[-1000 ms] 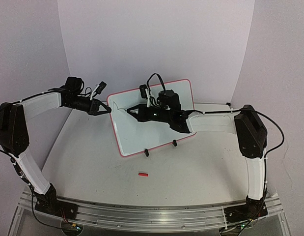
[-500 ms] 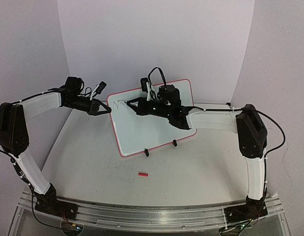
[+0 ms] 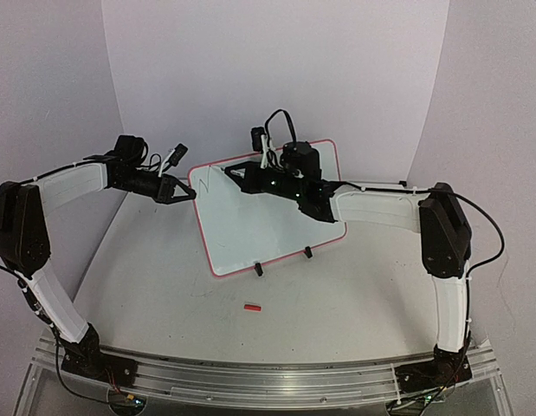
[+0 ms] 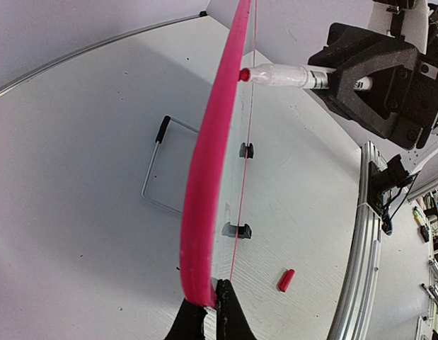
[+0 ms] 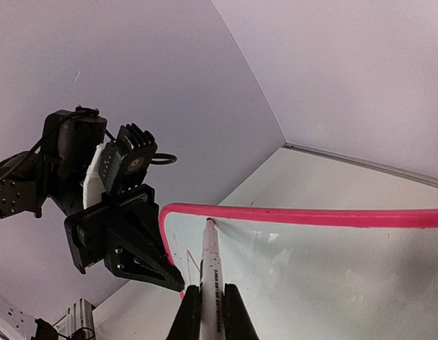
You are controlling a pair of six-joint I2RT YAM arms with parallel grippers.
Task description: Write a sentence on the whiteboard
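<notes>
The whiteboard [image 3: 268, 225], white with a pink-red rim, stands tilted on two black clip feet [image 3: 259, 269]. My left gripper [image 3: 186, 192] is shut on its left rim; the left wrist view shows the fingertips pinching the rim [image 4: 204, 212] edge-on. My right gripper [image 3: 247, 174] is shut on a white marker [image 5: 211, 276], whose tip touches the board [image 5: 310, 269] just under the top rim. Of the sentence, only a few faint thin strokes [image 3: 207, 180] show near the board's top left corner. They also show in the right wrist view [image 5: 182, 253]. The marker [image 4: 286, 75] has a red tip.
A red marker cap [image 3: 252, 306] lies on the table in front of the board, also in the left wrist view [image 4: 286, 280]. A wire stand [image 4: 156, 170] props the board from behind. Walls close the back and sides. A metal rail [image 3: 268, 373] runs along the near edge.
</notes>
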